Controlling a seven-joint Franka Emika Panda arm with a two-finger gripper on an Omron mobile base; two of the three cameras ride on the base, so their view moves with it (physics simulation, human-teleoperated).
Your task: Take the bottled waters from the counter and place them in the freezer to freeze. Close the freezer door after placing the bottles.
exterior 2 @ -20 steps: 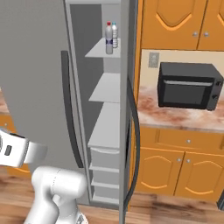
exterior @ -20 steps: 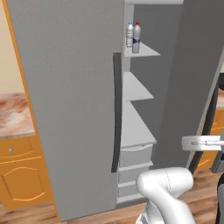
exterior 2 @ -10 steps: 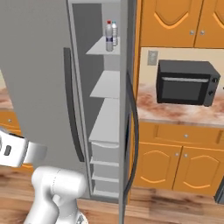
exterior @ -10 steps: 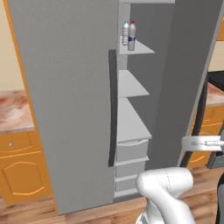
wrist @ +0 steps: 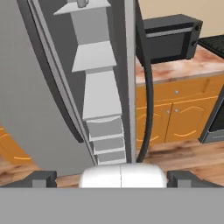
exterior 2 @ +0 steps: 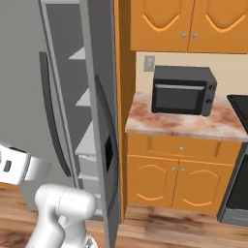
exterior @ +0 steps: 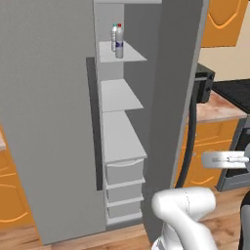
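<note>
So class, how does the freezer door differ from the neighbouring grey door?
The freezer door stands partly open; the neighbouring door looks shut. The freezer door's face carries a dark panel, while the neighbouring door is plain. Both are tall, flat and grey, and each has a long dark handle.

The tall flat grey freezer door [exterior: 44,122] looks like matt painted metal, smooth and without shine, and its long dark vertical bar handle [exterior: 93,117] reads as dull black plastic. Inside the grey freezer compartment [exterior: 132,97] the white shelves [exterior: 117,95] are smooth and plain, like moulded plastic. The two small clear plastic water bottles [exterior: 117,40] carry blue-white paper-like labels. The reddish-pink marbled stone counter [exterior 2: 184,123] has a polished, mottled face. The orange cabinets [exterior 2: 179,169] below it show a smooth lacquered wood finish. The black box-shaped microwave [exterior 2: 183,90] is matt with a slightly glossy door. The brown plank floor [exterior 2: 169,227] shows wood grain.
</note>
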